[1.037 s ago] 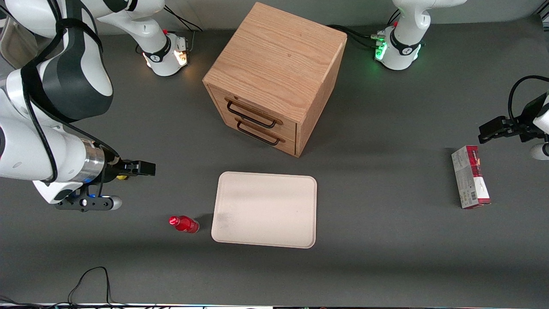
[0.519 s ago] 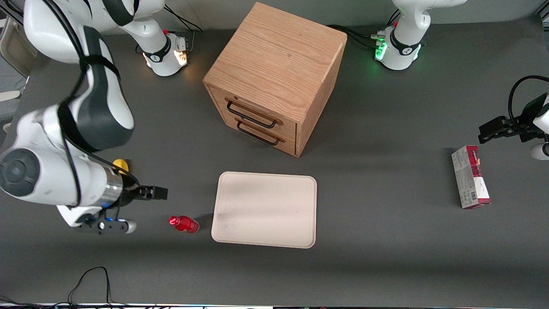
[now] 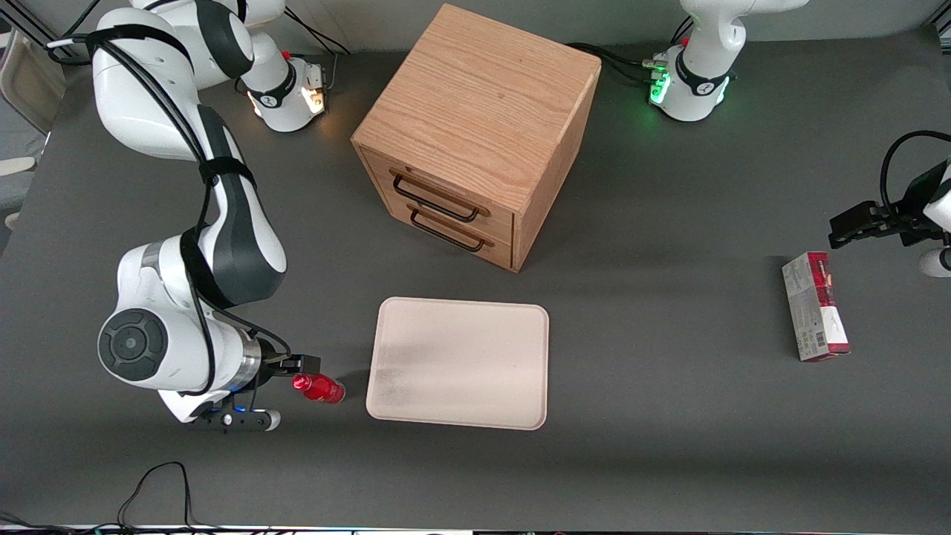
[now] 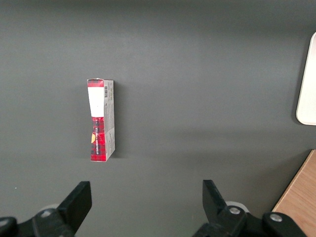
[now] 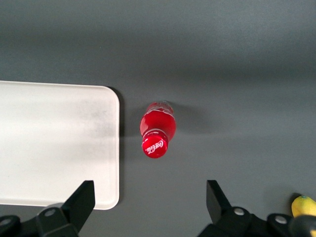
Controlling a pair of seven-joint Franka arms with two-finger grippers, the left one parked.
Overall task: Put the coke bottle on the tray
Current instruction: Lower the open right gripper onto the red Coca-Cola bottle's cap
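Fingers spread wide and empty, the gripper [image 3: 301, 364] hovers above the coke bottle [image 3: 319, 388] standing on the tabletop [image 3: 669, 416] just beside the tray [image 3: 461, 364], poised to descend and grasp.

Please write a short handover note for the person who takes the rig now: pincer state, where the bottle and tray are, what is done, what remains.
Pincer: open, empty, above the table next to the bottle's cap; in the wrist view the bottle sits between its two fingers.
Bottle: upright on the table, beside the tray on the working arm's end, a small gap between them, not touching.
Tray: flat on the table in front of the cabinet, nothing on it.
Done: pincer brought over the bottle.
Left: lower, close on the bottle, lift, carry over the tray, set down, release.
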